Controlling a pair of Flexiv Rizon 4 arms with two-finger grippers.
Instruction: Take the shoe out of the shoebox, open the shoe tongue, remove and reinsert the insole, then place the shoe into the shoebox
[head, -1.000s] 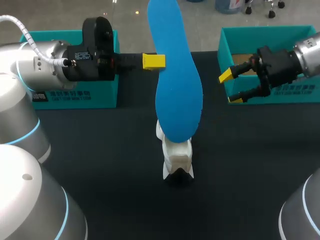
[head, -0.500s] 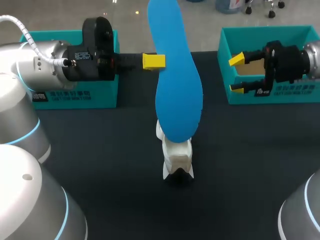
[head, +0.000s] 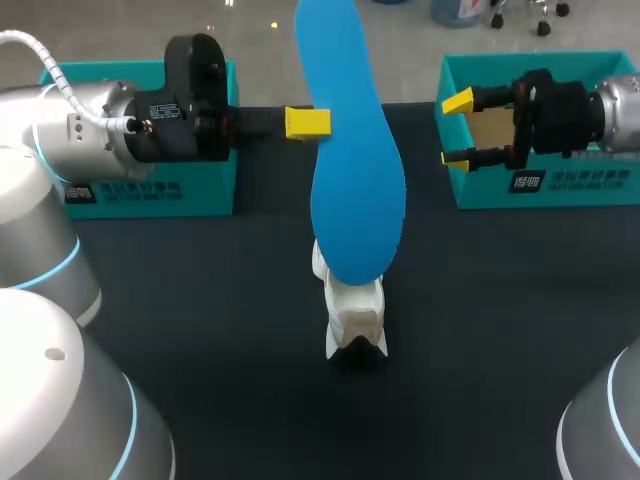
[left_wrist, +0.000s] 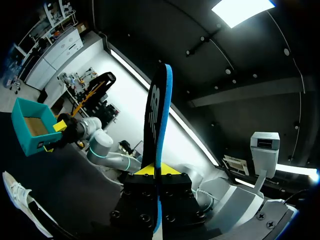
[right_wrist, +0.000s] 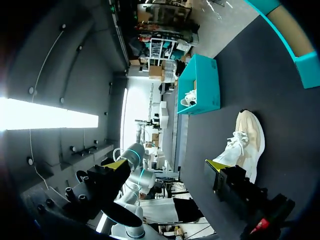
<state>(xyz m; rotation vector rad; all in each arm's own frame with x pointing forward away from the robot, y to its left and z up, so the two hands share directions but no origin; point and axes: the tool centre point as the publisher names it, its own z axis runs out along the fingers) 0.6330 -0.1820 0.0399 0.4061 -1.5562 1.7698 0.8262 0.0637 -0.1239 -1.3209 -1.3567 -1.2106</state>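
The left pincer (head: 311, 122) clamps the blue insole (head: 355, 150) by its edge, upright above the white shoe (head: 352, 310) in the middle of the desk (head: 200, 300). The right pincer (head: 457, 130) hangs wide open by the right shoebox (head: 540, 65), well apart from the shoe. Unsteadied, the shoe could tip or slide when the insole is pushed in.

Overhead rear view; shoe (head: 355, 312) in all three

We find our right tool (head: 457, 130) has levelled out and shifted farther back, over the box's (head: 470, 192) left wall.
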